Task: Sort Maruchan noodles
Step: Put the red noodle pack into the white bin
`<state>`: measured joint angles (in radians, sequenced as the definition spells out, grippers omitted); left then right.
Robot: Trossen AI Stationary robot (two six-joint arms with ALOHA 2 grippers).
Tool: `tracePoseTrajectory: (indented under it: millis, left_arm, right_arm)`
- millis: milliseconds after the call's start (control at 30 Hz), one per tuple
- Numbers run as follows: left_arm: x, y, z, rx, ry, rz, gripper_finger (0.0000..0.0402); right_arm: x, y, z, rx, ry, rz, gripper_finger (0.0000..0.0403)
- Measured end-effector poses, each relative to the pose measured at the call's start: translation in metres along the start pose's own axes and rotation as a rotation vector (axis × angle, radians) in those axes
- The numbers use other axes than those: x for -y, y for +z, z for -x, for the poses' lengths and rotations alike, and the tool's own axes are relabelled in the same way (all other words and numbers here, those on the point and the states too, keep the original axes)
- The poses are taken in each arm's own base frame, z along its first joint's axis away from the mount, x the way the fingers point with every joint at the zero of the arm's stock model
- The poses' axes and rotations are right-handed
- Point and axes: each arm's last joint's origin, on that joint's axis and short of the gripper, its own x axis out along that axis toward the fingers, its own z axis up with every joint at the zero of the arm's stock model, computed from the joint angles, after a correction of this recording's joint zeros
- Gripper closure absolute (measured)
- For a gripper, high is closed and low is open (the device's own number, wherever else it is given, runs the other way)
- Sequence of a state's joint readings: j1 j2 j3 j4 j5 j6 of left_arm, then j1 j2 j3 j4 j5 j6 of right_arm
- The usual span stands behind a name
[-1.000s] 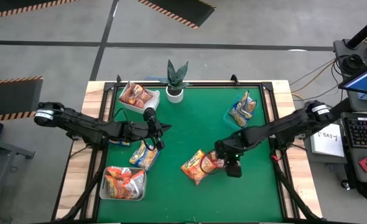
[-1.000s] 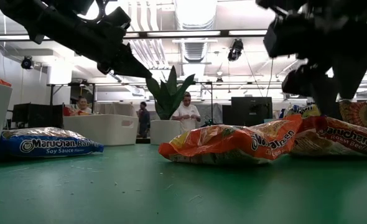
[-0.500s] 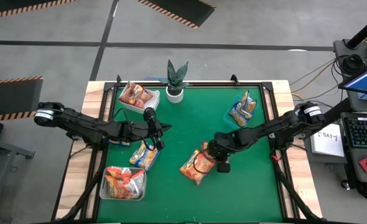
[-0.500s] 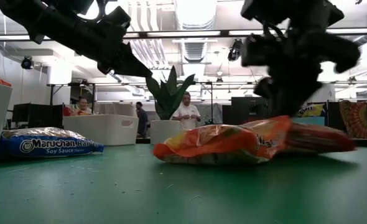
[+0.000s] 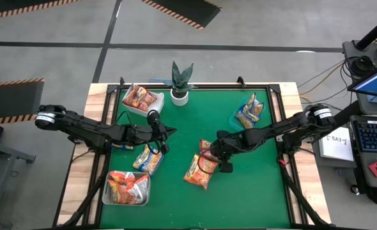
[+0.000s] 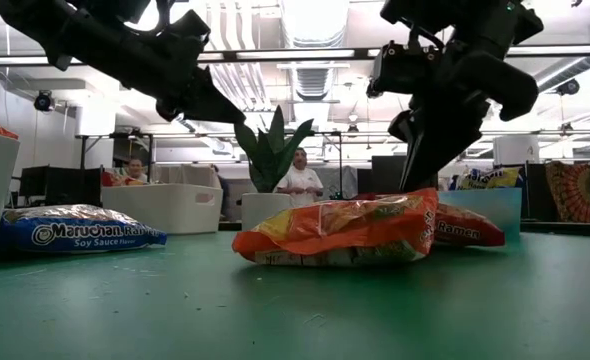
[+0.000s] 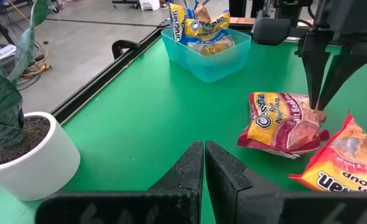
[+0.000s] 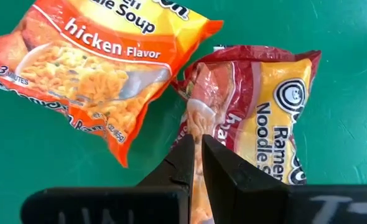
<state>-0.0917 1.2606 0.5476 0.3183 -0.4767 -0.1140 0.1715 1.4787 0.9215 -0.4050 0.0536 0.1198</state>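
Fingers of the right gripper (image 8: 195, 155) pinch the red packet's (image 8: 258, 118) edge at mid-desk, touching the orange packet (image 8: 90, 74). Left gripper (image 7: 203, 163) hovers, fingers pressed together. Thin wrapper hold risks slipping on lift.

Open green felt surrounds the two loose packets at mid-table: the orange chicken packet (image 5: 197, 171) and, touching its far corner, the red beef packet (image 5: 206, 149), where the right gripper (image 5: 216, 151) sits shut on the wrapper. Left of the chicken packet, the left arm (image 5: 105, 133) and its closed gripper (image 5: 170, 131) hover across the approach, with a blue packet (image 5: 148, 160) beneath. Beyond lie a potted plant (image 5: 180, 83), a white tray (image 5: 139, 99) and a teal bin (image 5: 246, 114); a second tray (image 5: 127, 188) sits nearer left.
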Motion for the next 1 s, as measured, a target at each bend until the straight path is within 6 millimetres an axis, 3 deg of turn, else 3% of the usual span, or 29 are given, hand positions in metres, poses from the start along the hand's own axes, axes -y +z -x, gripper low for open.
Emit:
tracePoseTrajectory:
  millis: [233, 533, 1000]
  left_arm:
    - [0.0, 0.0, 0.0, 0.004, -0.001, 0.006, 0.0402]
    - [0.0, 0.002, 0.0, 0.018, -0.006, 0.014, 0.0402]
    - [0.001, 0.004, 0.0, 0.033, -0.023, 0.03, 0.0402]
  right_arm:
    - [0.0, -0.003, 0.002, 0.005, 0.001, 0.0, 0.0384]
    - [0.001, -0.023, -0.019, 0.164, 0.032, -0.05, 0.0384]
    - [0.005, -0.024, 0.023, 0.312, -0.008, -0.062, 0.0384]
